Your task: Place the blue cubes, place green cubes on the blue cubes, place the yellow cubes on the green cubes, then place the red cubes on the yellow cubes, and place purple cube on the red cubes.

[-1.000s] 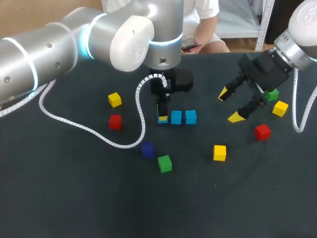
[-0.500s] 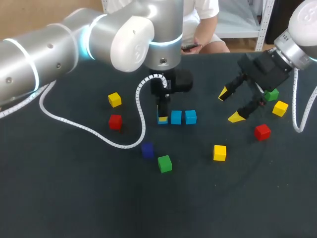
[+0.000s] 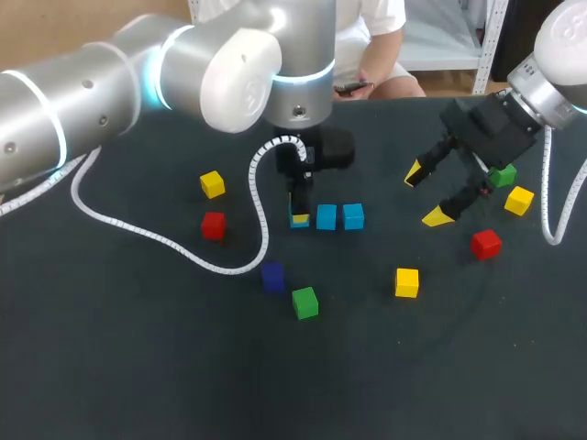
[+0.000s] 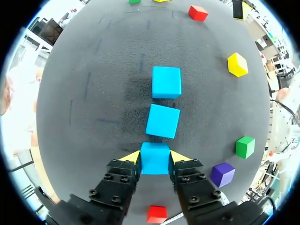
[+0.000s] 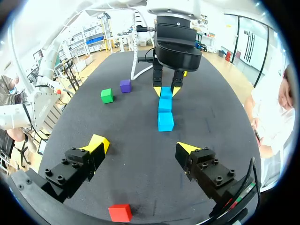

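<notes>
Three blue cubes [image 4: 162, 121] in line, left pincer [image 4: 155, 158] clasping endmost

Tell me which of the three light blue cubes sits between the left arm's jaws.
The light blue end cube, leftmost of the row in the head view: the left jaws press its two sides. The middle cube and far cube lie ahead, untouched.
</notes>
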`<state>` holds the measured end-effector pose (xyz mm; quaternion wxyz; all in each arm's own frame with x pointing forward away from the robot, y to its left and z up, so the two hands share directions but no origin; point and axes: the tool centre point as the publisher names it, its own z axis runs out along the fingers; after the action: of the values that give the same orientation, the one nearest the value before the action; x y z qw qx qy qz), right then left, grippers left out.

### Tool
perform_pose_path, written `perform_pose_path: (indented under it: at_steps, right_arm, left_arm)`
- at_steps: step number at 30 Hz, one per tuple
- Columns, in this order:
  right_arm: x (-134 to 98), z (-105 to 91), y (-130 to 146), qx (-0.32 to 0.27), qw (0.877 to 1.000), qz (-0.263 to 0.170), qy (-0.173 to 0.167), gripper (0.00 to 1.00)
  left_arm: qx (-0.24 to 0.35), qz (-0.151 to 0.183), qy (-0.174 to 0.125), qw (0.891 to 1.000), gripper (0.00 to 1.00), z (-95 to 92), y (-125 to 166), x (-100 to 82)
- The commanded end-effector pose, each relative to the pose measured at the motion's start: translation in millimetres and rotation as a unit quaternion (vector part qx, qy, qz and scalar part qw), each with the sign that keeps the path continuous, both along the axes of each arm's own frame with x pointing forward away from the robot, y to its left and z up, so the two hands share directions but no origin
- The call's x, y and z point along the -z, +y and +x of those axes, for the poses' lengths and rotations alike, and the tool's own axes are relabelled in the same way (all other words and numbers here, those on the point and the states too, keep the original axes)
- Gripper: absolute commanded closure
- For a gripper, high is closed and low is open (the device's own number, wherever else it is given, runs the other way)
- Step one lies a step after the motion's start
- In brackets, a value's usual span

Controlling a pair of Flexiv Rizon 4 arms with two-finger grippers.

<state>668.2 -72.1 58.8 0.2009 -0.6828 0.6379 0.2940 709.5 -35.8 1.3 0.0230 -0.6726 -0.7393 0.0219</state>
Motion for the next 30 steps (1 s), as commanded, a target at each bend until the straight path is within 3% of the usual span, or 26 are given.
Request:
perform_pose_path:
  at_steps: [1,30]
  right_arm:
    - [0.1,0.0,0.0,0.000,1.000,0.001,0.000,0.00]
    - [0.1,0.0,0.0,0.000,1.000,0.001,0.000,0.00]
  left_arm:
    - [0.000,-0.001,0.003,1.000,1.00,1.0,0.1,2.1]
    - [-0.004,-0.003,0.007,1.000,1.00,0.5,-1.4,5.4]
